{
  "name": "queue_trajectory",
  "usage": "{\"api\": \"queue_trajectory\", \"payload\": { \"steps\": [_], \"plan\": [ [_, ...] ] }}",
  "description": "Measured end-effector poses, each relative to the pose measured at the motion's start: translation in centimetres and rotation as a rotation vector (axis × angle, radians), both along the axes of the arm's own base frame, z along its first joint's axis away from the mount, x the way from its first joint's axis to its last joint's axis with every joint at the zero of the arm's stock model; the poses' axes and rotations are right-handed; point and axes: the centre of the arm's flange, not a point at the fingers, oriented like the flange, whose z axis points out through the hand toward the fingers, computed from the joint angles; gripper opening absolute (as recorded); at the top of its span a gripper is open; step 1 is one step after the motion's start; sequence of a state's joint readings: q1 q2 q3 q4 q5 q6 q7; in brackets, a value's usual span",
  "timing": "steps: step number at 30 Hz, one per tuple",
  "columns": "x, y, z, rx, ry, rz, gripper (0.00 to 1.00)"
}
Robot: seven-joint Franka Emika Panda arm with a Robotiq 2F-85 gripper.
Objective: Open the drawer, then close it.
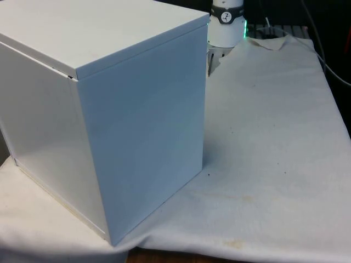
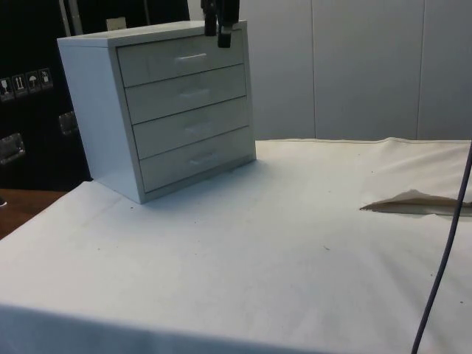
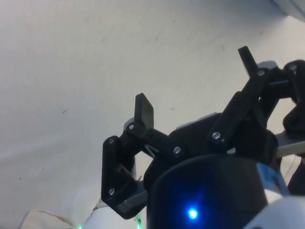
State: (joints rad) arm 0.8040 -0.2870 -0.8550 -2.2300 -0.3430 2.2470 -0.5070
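Side view: the gripper (image 2: pixel 220 33) hangs with its fingers apart, holding nothing, right by the top corner of the chest of drawers (image 2: pixel 158 107). The top drawer (image 2: pixel 181 59) is shut, its handle (image 2: pixel 190 58) lying sideways, just below and beside the gripper.

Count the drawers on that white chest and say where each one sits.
4, stacked on the chest of drawers: top drawer, second drawer, third drawer, bottom drawer. All look shut; the end effector hangs open by the top one.
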Motion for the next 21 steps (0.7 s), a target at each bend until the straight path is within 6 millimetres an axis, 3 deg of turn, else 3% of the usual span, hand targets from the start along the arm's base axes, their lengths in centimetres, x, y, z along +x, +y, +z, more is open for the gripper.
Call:
{"api": "queue_trajectory", "payload": {
  "steps": [21],
  "plan": [
    [0.1,-1.8,0.0,-0.031,-0.015,0.081,1.0]
  ]
}}
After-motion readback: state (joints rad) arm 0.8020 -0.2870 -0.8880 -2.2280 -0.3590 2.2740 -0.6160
